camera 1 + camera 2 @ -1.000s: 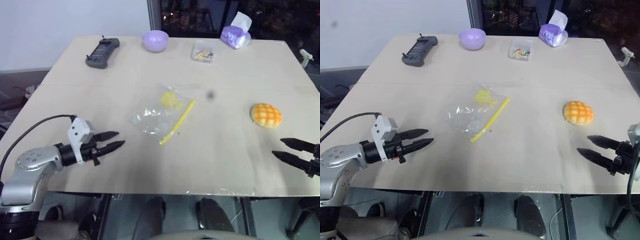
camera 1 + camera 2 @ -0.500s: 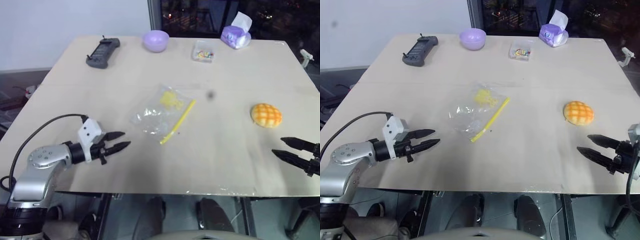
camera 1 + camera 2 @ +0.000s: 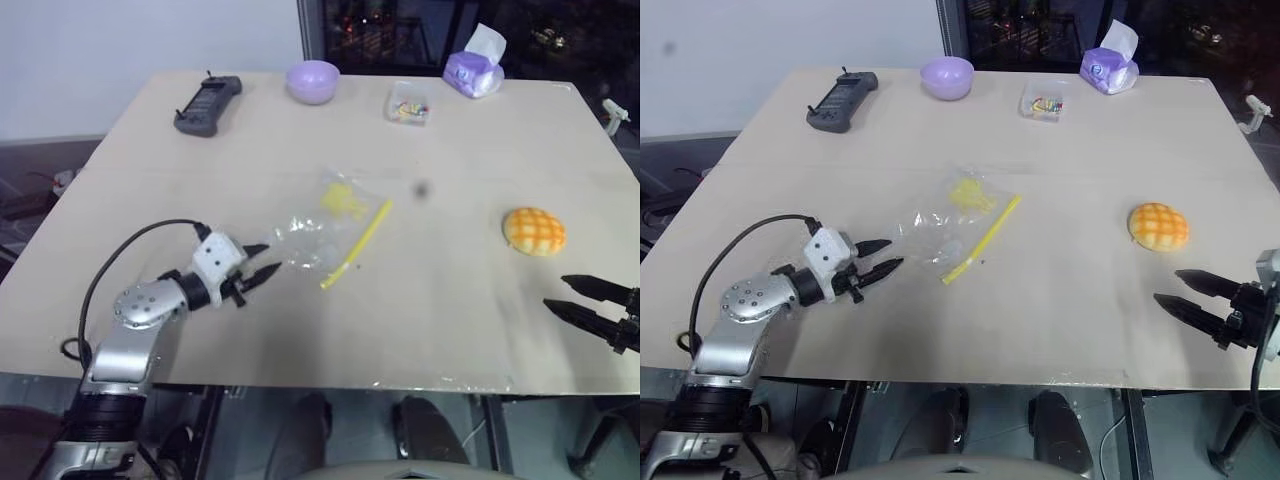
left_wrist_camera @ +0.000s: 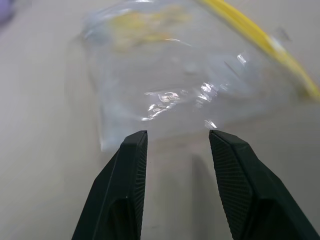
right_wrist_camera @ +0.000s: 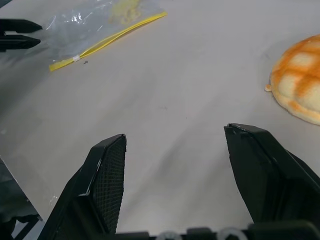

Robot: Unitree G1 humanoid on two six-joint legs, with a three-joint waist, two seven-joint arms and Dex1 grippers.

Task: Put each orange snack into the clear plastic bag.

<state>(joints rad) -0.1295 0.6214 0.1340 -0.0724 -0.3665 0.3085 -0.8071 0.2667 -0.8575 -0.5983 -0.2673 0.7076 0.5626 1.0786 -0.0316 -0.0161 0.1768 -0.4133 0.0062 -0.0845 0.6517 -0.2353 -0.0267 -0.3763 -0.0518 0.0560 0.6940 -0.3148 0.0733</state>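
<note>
Beige tabletop [image 3: 150, 150], dark window behind. Left hand [image 3: 262, 262] open, tips at near edge of clear plastic bag [image 3: 320, 225] mid-table; your pinch may skid flat film. Right hand [image 3: 592, 304] open, empty; bun [image 3: 533, 230] just beyond it.

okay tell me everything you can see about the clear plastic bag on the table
The clear plastic bag is a flat, crinkly, see-through pouch with a yellow strip along one edge and yellowish patches inside near its far end. It lies flat and slanted near the middle of the pale table, unopened as far as I can tell. The left gripper, fingers open, points at the bag's near corner from just short of it; contact is unclear. Nothing else touches it.
</note>
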